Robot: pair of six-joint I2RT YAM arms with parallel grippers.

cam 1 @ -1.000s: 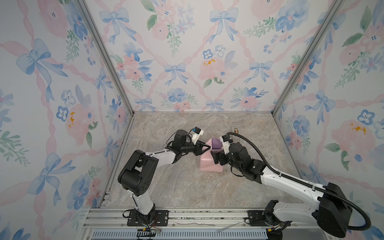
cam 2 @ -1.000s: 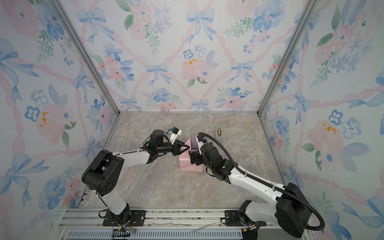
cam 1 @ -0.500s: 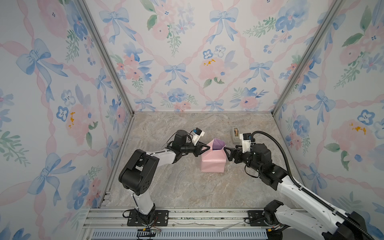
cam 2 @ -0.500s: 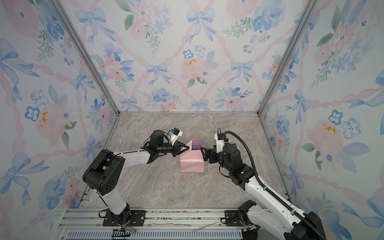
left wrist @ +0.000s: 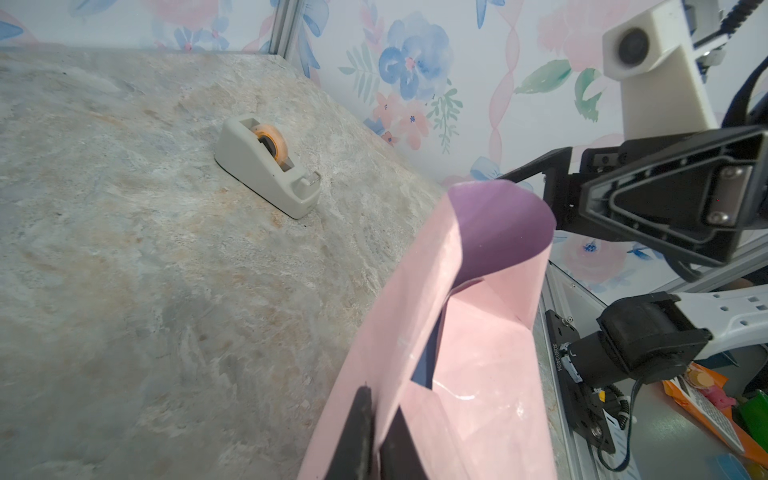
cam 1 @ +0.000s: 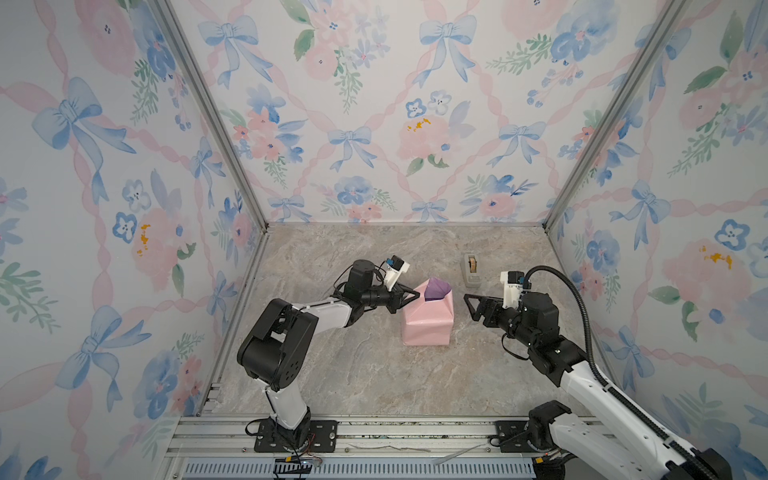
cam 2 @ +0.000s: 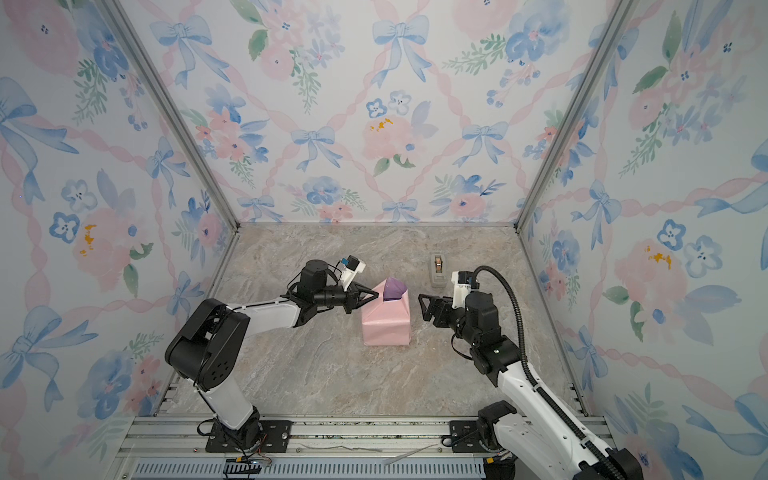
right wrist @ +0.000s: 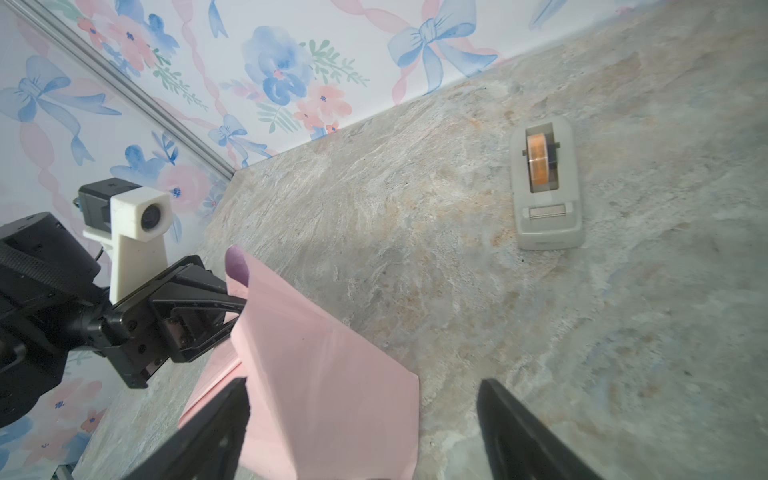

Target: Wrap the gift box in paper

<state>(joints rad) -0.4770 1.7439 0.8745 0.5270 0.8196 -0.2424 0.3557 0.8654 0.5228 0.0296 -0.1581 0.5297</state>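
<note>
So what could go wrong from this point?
The left end effector pinches only an edge of the paper; a pull could tear it or shift the gift box inside. The far end gapes open while the right end effector stands open, clear of it, so folds may spring back.

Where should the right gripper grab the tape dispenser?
Probably pinch the tape dispenser across its two long side walls, mid-body, coming down from above. It sits flat on the table, narrow across and long end to end, with the cutter at one end.
</note>
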